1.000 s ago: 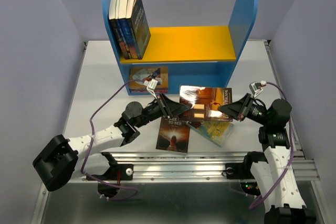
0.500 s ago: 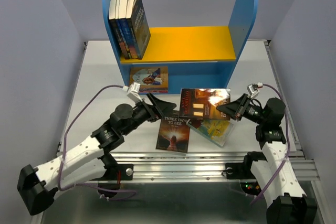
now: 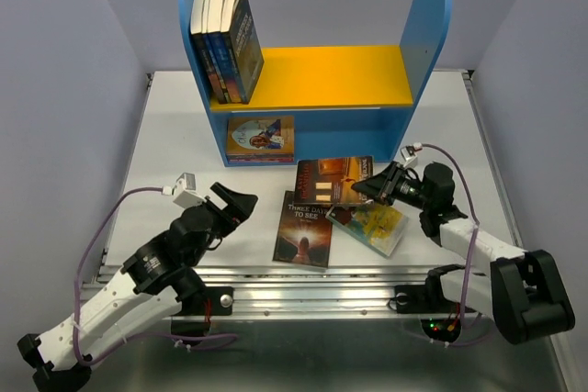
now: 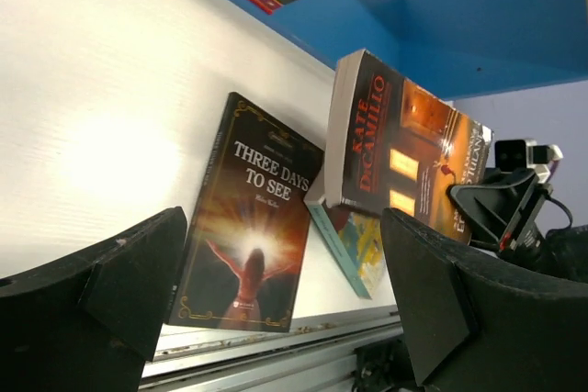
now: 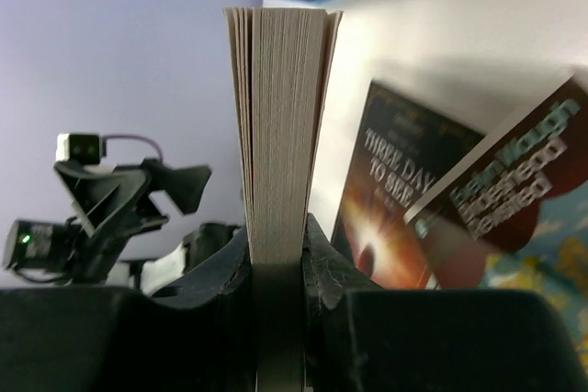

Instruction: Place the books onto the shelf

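Books are in several places. You have the red-brown one (image 3: 333, 179) pinched in the right gripper (image 3: 366, 189). The jaws are almost closed on its page edge, and your right wrist view shows that edge clamped between the two fingers (image 5: 322, 268). The book is lifted and tilted over the table (image 3: 175, 144), in front of the shelf (image 3: 424, 34) and apart from it. From above it covers the top corner of the dark "Three Days to See" (image 3: 304, 231) and part of the yellow-teal book (image 3: 378, 227). Both of those lie on the table, with a corner of the yellow-teal one on top of the other's edge.

On the shelf's yellow upper board (image 3: 331, 75), a row of books (image 3: 225, 43) stands at the left end, leaning against the blue side panel. Another book (image 3: 261, 137) rests in the left of the blue lower compartment, cover showing.

Your left gripper (image 3: 239, 201) has its jaws spread as wide as they go, with nothing between them. It sits to the left of "Three Days to See", pointing towards it and not touching it.
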Motion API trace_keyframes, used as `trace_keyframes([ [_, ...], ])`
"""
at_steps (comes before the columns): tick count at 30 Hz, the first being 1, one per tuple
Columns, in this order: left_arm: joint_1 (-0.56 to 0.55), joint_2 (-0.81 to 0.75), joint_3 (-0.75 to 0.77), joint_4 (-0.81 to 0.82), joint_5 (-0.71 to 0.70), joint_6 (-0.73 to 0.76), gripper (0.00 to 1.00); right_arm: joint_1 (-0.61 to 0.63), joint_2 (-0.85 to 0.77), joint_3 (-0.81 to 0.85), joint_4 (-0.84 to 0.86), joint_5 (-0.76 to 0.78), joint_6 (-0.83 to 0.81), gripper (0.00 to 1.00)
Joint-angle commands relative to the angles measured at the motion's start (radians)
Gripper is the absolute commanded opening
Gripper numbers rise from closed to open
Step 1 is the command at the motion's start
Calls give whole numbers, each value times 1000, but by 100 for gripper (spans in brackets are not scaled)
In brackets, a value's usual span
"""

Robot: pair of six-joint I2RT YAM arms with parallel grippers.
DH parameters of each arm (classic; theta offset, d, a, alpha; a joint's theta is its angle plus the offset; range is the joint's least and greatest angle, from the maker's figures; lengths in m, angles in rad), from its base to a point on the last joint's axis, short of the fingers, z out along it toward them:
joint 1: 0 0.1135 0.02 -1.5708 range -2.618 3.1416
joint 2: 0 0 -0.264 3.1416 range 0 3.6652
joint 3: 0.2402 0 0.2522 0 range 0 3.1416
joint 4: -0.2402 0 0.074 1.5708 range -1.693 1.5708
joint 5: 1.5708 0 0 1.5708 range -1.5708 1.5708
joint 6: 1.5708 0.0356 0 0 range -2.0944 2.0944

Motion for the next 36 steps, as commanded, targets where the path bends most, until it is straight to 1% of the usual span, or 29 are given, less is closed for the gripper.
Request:
trace_keyframes([
  [1,6,-2,-2,-42,-80,-17,99,41,75,62,319,124,-49,1],
  [2,5,1,4,-39,-84,-8,99,51,127,72,339,143,-58,1],
  [4,5,6,13,-35,-91,4,99,67,180,96,416,152,-57,1],
  [5,6,7,24,-40,-100,21,99,93,232,104,443,169,-66,1],
  [9,5,21,41,-77,-133,18,99,125,347,142,540,195,-72,1],
  [12,5,9,47,-91,-147,23,99,134,417,145,724,210,-44,1],
  [13,5,6,47,-91,-149,23,99,134,433,153,743,216,-44,1],
  [19,5,-13,42,-94,-149,27,99,153,542,239,774,224,-57,1],
  [21,5,-1,38,-89,-150,30,99,164,563,260,761,233,-66,1],
  [27,8,99,51,-95,-166,12,99,196,648,338,769,249,-57,1],
  [36,25,116,45,-45,-172,23,99,237,763,423,778,299,-46,1],
])
